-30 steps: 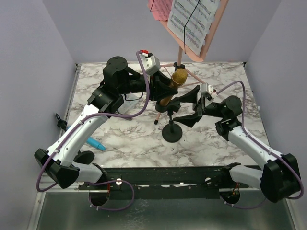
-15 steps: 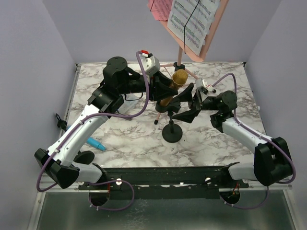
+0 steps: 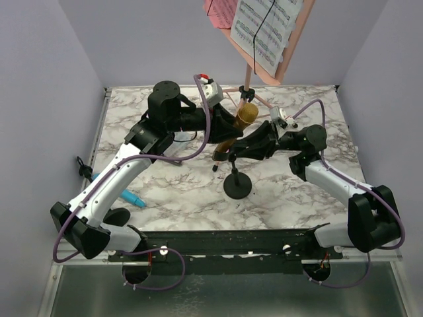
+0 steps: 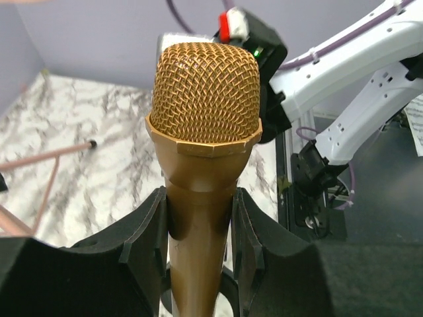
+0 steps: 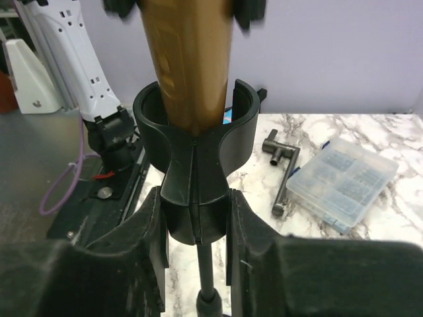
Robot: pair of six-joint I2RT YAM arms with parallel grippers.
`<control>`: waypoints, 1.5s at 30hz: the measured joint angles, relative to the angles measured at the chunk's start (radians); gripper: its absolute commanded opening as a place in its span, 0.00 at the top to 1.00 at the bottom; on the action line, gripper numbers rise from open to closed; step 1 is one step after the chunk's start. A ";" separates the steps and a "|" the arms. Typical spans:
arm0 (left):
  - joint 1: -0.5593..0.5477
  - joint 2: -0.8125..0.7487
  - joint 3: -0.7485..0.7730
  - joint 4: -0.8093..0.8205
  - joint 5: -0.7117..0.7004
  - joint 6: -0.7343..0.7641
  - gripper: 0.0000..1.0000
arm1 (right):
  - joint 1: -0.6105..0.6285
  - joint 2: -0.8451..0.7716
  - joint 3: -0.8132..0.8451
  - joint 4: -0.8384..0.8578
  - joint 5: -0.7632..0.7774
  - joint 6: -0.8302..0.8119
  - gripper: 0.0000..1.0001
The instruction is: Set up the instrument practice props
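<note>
My left gripper (image 4: 198, 218) is shut on the handle of the gold microphone (image 4: 205, 99), which stands tilted at the table's middle (image 3: 246, 115). The handle's lower end (image 5: 188, 59) sits inside the cup-shaped clip (image 5: 195, 139) of a black round-based mic mount (image 3: 237, 186). From the right, my right gripper (image 5: 196, 211) is shut on that clip's neck, just above the thin post. The pink music rack (image 3: 291, 46) holding sheet-music pages (image 3: 264, 30) stands at the back. A blue microphone (image 3: 130, 197) lies at the left front, partly under the left arm.
A clear compartment box (image 5: 344, 181) and a black L-shaped bracket (image 5: 281, 158) lie on the marble beyond the mount. The rack's thin pink legs (image 4: 46, 155) spread over the back of the table. Purple walls close in on three sides.
My right gripper moved left and closed on the mount's clip. The left arm shifted slightly and lowered the gold microphone, its handle now in the clip.
</note>
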 measured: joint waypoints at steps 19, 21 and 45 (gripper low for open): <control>0.009 -0.100 -0.306 0.262 -0.065 -0.090 1.00 | -0.004 -0.071 -0.042 -0.116 0.101 -0.019 0.00; 0.004 -0.104 -0.328 0.305 -0.078 -0.106 1.00 | -0.003 -0.097 -0.048 -0.159 0.140 -0.015 0.00; -0.118 -0.010 -0.321 0.480 -0.392 -0.175 1.00 | 0.002 -0.536 -0.282 -0.604 0.708 -0.156 0.13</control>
